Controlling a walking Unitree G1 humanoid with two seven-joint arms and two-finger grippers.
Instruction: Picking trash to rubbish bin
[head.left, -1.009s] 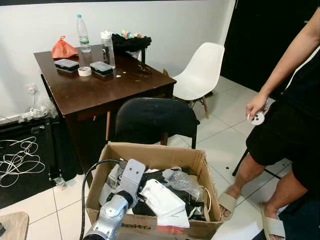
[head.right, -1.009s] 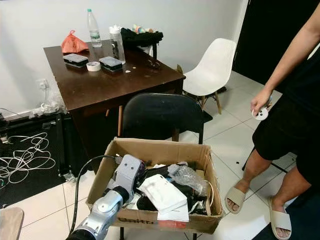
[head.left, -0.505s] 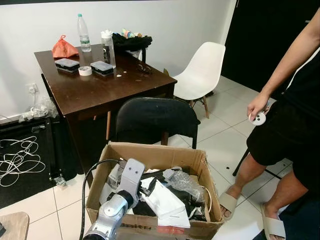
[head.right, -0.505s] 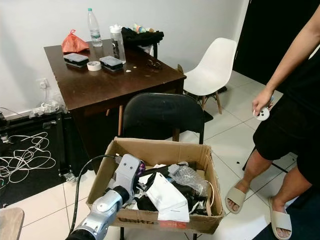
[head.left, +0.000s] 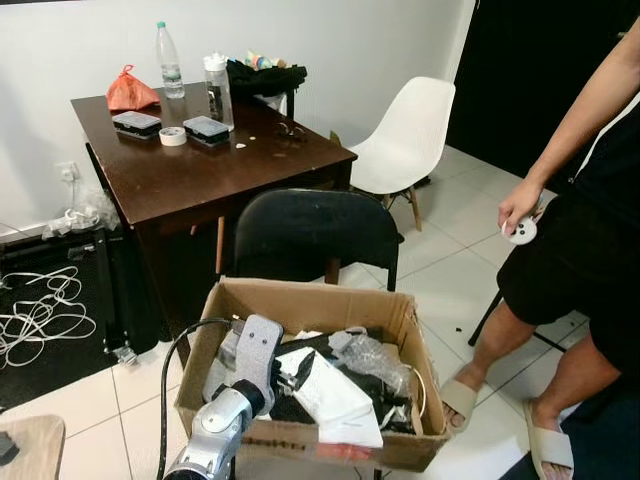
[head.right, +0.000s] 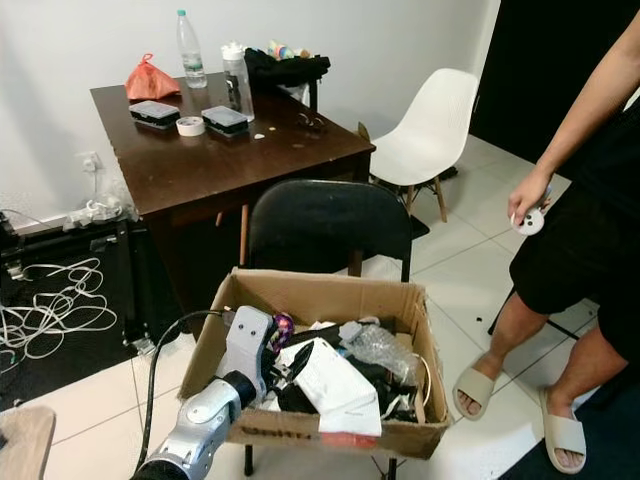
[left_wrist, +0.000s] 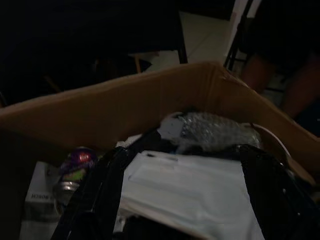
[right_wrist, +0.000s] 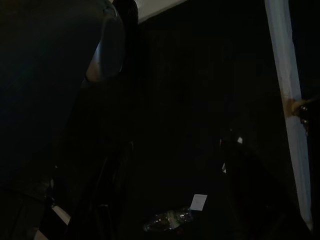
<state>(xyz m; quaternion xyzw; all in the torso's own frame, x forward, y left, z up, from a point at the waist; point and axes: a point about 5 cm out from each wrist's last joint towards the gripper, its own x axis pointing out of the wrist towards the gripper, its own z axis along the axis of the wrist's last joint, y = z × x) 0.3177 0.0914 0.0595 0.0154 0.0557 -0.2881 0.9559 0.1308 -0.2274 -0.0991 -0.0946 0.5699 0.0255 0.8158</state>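
The left gripper (left_wrist: 180, 200) is down inside the cardboard box (head.left: 310, 305), and its two black fingers (left_wrist: 90, 200) are clamped on either side of a white plastic mailer bag (left_wrist: 190, 192). In the head views the bag (head.left: 330, 392) sits tilted in the middle of the box, its upper end at the fingers and its lower end hanging over the box's front wall. The silver left arm (head.left: 235, 400) reaches in from the near left corner of the box.

Around the bag there is a crumpled clear plastic wrap (head.left: 368, 352) just behind it, black scraps underneath, and a small shiny purple and green drink can near the left wall. The box rests on the seat of a black chair (head.left: 312, 235).

Behind the chair stands a dark wooden table (head.left: 210, 165) holding a water bottle (head.left: 167, 60), an orange bag (head.left: 131, 90), a roll of tape (head.left: 172, 136) and two small flat cases (head.left: 136, 123). A white chair (head.left: 408, 135) stands to the right of the table. White cables (head.left: 40, 310) lie tangled on the floor at left.

On the right a person stands in black shorts and sandals, one hand (head.left: 520, 205) holding a small white device (head.left: 521, 231).

The right wrist view is very dark; I cannot tell how the right gripper's fingers stand. A faint plastic bottle (right_wrist: 167, 219) shows low in that view.
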